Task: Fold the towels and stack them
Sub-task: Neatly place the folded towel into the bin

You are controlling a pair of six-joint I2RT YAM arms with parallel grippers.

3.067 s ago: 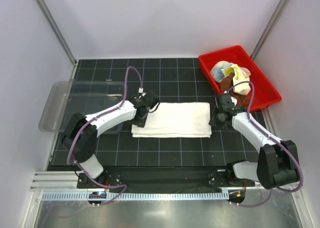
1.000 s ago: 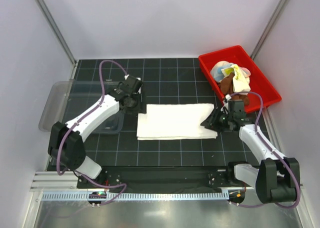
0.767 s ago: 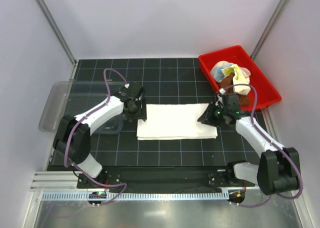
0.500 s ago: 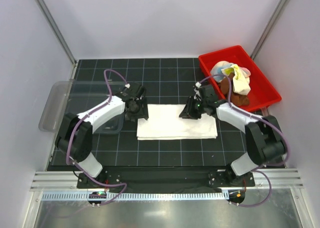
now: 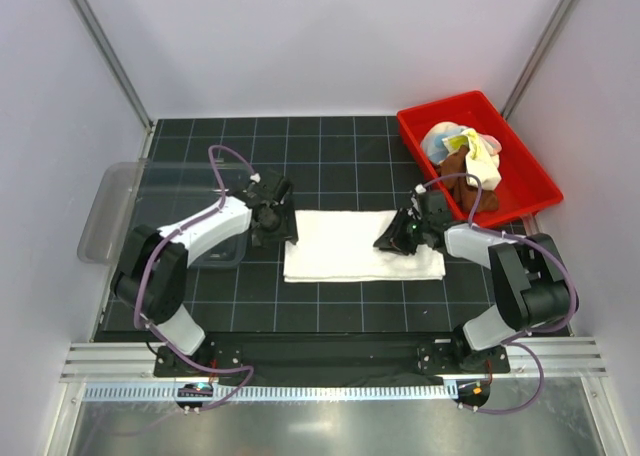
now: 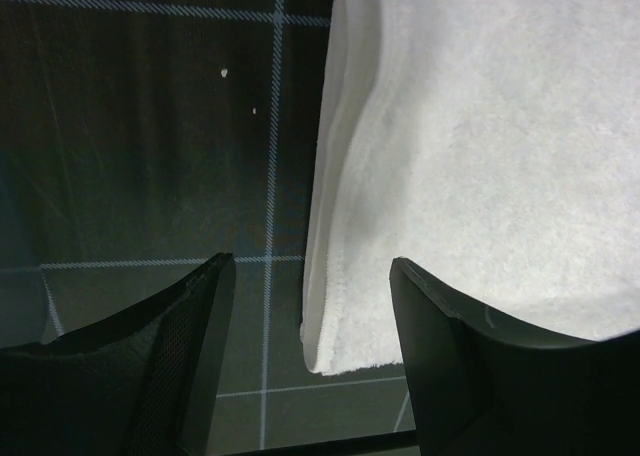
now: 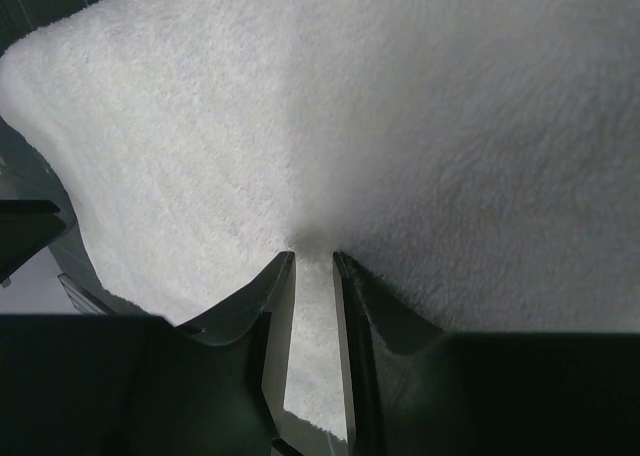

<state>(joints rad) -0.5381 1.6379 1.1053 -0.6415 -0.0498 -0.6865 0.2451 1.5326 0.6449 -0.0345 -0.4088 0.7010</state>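
- Desk: black surface with a white grid.
- Red bin: rectangular plastic, at the desk's far right corner.
- Clear tray: transparent plastic, overhanging the desk's left edge.
- Perforated metal rail: along the near edge.

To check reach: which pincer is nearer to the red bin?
Right. The right pincer grips the white towel right of its middle, near the red bin; the left pincer is at its left end.

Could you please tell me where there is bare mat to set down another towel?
Bare mat lies between the white towel and the back wall, and again between the towel and the mat's near edge. Beside the red bin and the clear tray it is crowded.
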